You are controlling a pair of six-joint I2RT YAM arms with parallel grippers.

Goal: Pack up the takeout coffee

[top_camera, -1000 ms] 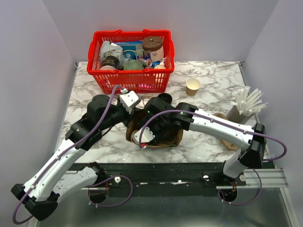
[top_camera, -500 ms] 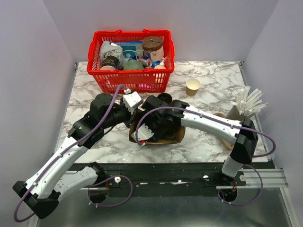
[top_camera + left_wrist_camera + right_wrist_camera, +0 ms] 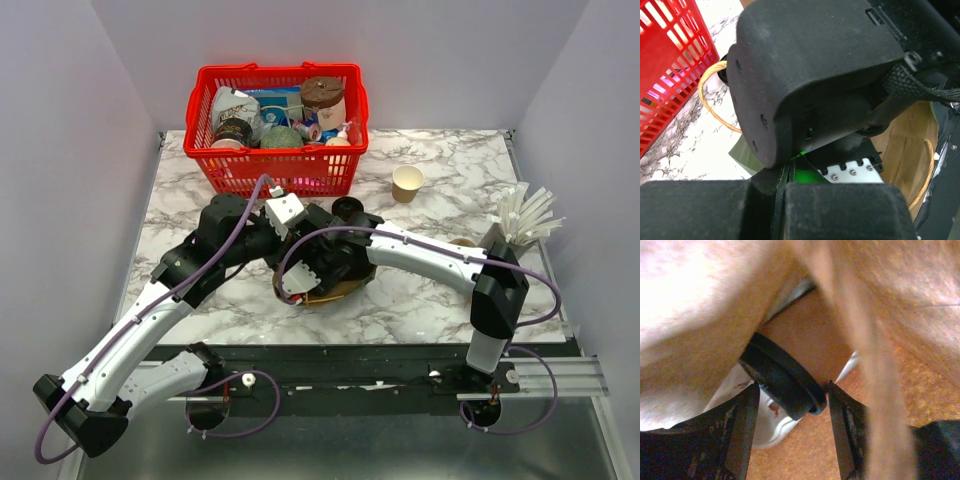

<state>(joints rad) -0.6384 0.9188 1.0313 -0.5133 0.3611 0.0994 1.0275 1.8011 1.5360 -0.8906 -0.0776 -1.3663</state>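
While the right gripper (image 3: 792, 390), inside the paper bag (image 3: 905, 145), straddles a black-rimmed lid (image 3: 775, 370), grip unclear, the left gripper (image 3: 781, 205) looks pinched together.

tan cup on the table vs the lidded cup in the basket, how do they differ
The tan cup is open-topped; the lidded cup wears a brown lid. The tan cup stands on the marble table; the lidded cup sits in the red basket. Both stand upright.

Left arm (image 3: 150, 310) and right arm (image 3: 430, 255) bend inward, left pincer (image 3: 781, 187) closed.
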